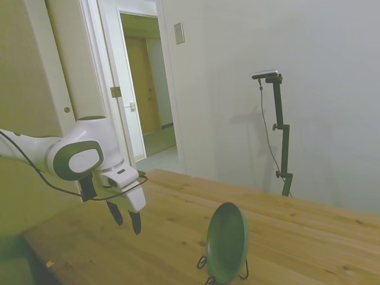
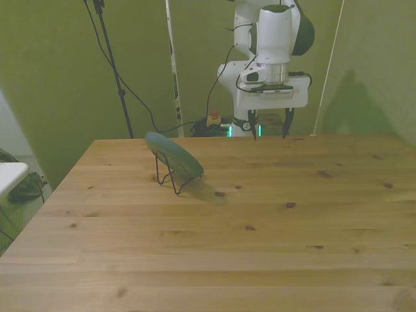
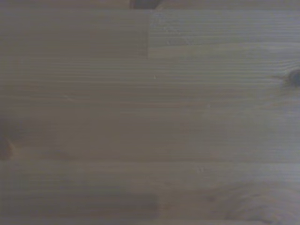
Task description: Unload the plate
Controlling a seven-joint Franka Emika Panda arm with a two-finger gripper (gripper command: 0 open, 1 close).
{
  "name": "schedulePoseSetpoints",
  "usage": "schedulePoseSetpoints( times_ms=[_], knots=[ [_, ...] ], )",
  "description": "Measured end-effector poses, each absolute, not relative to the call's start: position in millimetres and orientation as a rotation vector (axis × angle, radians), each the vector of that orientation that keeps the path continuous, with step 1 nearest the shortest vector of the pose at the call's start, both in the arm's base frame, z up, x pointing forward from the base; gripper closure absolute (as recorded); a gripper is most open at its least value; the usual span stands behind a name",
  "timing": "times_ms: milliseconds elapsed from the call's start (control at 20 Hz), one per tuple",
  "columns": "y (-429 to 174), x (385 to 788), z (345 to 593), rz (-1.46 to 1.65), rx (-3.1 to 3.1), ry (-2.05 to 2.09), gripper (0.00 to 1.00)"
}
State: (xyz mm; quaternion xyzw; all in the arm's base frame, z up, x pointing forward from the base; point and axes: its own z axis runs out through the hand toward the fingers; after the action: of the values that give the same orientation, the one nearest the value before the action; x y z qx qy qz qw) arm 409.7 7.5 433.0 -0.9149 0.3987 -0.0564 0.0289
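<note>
In the front view, the dark green plate (image 2: 174, 156) leans on edge in a black wire stand (image 2: 170, 174), propped so its rim is free to grip. It sits well to the front view's left of the fingers (image 2: 267, 127), nearer the camera. The fingers hang spread and empty above the bare wooden surface (image 2: 260, 227), well apart from the plate.

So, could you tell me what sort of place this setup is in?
Probably a robot test setup in an ordinary room, not a kitchen: a bare wooden table, one green plate on a wire stand, cables along the wall, and a doorway to a hallway.
</note>
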Motion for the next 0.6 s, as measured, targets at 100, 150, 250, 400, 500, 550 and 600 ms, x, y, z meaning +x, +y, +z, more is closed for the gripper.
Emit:
schedulePoseSetpoints(
  times_ms=[100, 150, 250, 400, 500, 550, 600],
  knots=[
    [3, 410, 433, -0.168, -2.819, 1.220, 0.00],
    [-2, 410, 435, -0.176, -2.822, 1.227, 0.00],
    [-17, 413, 446, -0.221, -2.846, 1.247, 0.00],
    [-44, 413, 480, -0.285, -2.880, 1.292, 0.00],
    [-66, 410, 507, -0.315, -2.909, 1.320, 0.00],
    [-78, 408, 519, -0.333, -2.925, 1.330, 0.00],
    [-93, 405, 531, -0.349, -2.936, 1.343, 0.00]
  ],
)
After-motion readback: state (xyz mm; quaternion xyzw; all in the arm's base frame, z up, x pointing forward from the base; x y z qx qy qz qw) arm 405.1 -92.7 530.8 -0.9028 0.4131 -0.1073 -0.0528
